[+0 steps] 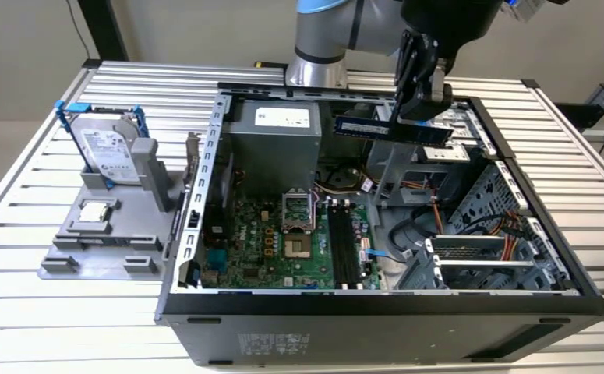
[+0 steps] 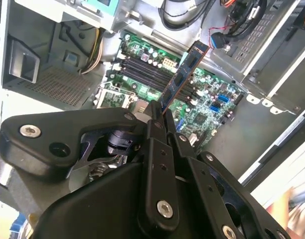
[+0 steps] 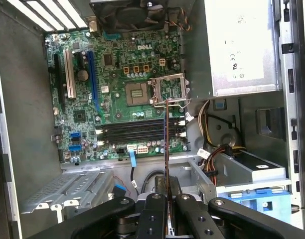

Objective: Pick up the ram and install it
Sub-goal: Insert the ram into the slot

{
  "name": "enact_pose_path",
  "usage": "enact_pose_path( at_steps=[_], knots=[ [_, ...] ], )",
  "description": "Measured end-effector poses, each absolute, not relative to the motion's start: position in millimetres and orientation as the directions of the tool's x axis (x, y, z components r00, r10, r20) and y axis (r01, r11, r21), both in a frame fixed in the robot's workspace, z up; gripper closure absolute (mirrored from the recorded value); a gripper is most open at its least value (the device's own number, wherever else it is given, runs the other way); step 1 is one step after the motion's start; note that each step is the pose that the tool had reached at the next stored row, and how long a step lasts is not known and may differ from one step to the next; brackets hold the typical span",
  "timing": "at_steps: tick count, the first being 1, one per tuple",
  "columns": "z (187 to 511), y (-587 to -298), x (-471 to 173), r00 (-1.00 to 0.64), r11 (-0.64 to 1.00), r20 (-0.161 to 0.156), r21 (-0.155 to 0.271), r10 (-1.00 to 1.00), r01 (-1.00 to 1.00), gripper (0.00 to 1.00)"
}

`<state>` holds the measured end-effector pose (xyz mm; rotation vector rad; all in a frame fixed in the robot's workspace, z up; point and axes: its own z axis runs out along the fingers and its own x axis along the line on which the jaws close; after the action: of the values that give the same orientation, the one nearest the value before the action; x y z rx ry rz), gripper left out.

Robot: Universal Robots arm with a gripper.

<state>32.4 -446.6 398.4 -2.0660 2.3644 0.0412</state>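
Observation:
My gripper hangs above the open computer case, shut on the ram. The ram is a long blue-green stick with dark chips, held level over the back of the case, well above the board. In the second wrist view the ram sticks out from between my black fingers over the green motherboard. In the first wrist view the ram appears edge-on as a thin line that crosses the dark memory slots. Those slots lie low in the case, beside the processor socket.
A grey fixture on the slatted table at the exterior view's left carries a hard drive in a blue frame and a small square processor chip. Inside the case are the silver power supply, cable bundles and a drive cage.

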Motion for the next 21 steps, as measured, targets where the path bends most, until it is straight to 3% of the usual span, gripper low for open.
enact_pose_path(
  at_steps=[21],
  knots=[
    [398.4,-446.6,32.5,-0.265,0.264,-0.018,0.019,-0.964,-0.964,1.0]
  ],
)
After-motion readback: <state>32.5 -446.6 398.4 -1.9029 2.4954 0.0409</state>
